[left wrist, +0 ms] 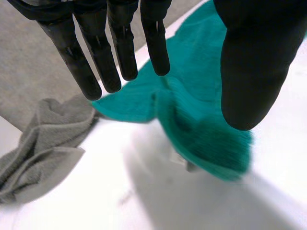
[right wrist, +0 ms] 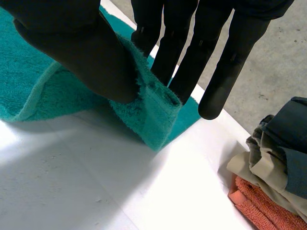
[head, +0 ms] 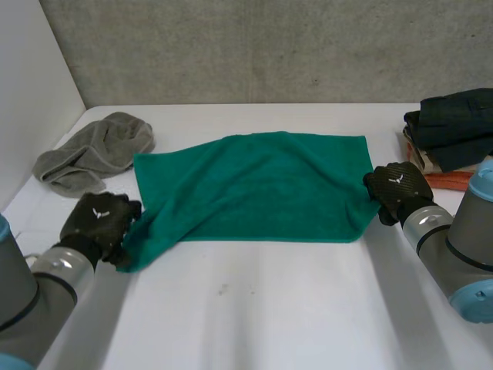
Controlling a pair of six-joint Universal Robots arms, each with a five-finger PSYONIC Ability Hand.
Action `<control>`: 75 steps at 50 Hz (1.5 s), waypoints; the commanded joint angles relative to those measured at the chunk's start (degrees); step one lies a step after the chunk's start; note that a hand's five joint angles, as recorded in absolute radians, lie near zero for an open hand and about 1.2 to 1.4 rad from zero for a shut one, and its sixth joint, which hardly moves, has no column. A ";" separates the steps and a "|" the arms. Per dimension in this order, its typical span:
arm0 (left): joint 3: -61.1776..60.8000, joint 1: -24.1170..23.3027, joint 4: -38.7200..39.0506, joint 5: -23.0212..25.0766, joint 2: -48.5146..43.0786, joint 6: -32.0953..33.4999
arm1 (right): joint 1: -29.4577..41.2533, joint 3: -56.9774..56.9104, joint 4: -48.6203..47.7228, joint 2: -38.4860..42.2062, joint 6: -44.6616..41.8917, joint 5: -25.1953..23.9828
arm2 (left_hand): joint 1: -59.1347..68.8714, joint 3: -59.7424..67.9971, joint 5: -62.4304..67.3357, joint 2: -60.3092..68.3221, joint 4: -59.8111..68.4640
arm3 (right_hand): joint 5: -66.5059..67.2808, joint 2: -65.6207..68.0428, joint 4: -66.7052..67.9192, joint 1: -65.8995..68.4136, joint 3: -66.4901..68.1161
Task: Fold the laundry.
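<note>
While R hand [right wrist: 72, 48] pinches green towel [head: 254, 185] edge, long axis L-R (flat), L hand [left wrist: 254, 62] open.

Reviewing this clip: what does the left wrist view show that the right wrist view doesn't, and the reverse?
Left wrist view alone: the left hand, fingers straight, over a corner of the green towel, and a crumpled grey towel beside it. Right wrist view alone: the right hand pinching the green towel's edge between thumb and fingers, and a pile of clothes nearby. Both: the green towel on the white table.
</note>
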 commanded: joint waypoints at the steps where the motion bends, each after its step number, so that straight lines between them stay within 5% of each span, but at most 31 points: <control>1: -1.76 -0.10 0.73 0.09 -2.60 0.44 | 0.22 0.16 0.17 0.00 0.00 -0.09 | 2.50 2.01 3.54 2.74 3.14 | 11.45 12.94 11.45 16.04 11.96; 12: 4.82 0.34 3.72 0.18 -13.67 0.79 | 0.04 0.34 0.35 0.00 0.00 0.00 | 4.85 4.36 5.89 5.08 5.49 | 11.45 12.94 11.45 16.04 11.96; 16: 7.98 0.34 3.90 -0.17 -16.05 1.14 | -0.13 0.25 0.43 -0.61 -0.08 0.17 | 49.24 48.75 50.29 49.48 49.88 | 11.45 12.94 11.45 16.04 11.96; 22: 10.28 0.34 2.67 -0.70 -12.11 1.23 | -0.22 -0.45 3.41 -7.11 -1.66 0.43 | 49.41 48.92 50.45 49.64 50.05 | 11.45 12.94 11.45 16.04 11.96; 35: 15.54 4.38 -13.91 0.35 21.73 2.37 | -9.08 -18.71 33.89 -25.83 -13.18 0.44 | 49.41 48.92 50.45 49.64 50.05 | 11.45 12.94 11.45 16.04 11.96; 45: 16.43 5.62 -20.62 2.64 17.45 5.97 | -10.59 -20.85 40.69 -25.14 -15.46 0.17 | 49.41 48.92 50.45 49.64 50.05 | 11.45 12.94 11.45 16.04 11.96; 50: 16.87 4.83 -19.40 2.90 8.76 9.05 | -10.06 -19.44 40.34 -17.26 -16.52 0.52 | 49.41 48.92 50.45 49.64 50.05 | 11.45 12.94 11.45 16.04 11.96; 57: 30.03 2.20 -12.19 2.37 -9.79 11.86 | -5.50 -26.72 35.60 -4.85 -16.08 4.38 | 49.41 48.92 50.45 49.64 50.05 | 11.45 12.94 11.45 16.04 11.96; 62: 51.09 -1.50 -7.89 1.15 -19.37 11.95 | -1.37 -40.23 21.67 2.88 -15.29 12.11 | 49.41 48.92 50.45 49.64 50.05 | 11.45 12.94 11.45 16.04 11.96; 70: 66.61 -1.42 11.41 -2.72 -22.11 9.41 | 0.57 -43.27 -14.89 2.64 -8.09 13.62 | 49.41 48.92 50.45 49.64 50.05 | 11.45 12.94 11.45 16.04 11.96; 75: 65.65 -1.68 17.52 -3.60 -22.55 8.44 | 0.83 -41.41 -16.36 2.19 -7.03 13.44 | 49.41 48.92 50.45 49.64 50.05 | 11.45 12.94 11.45 16.04 11.96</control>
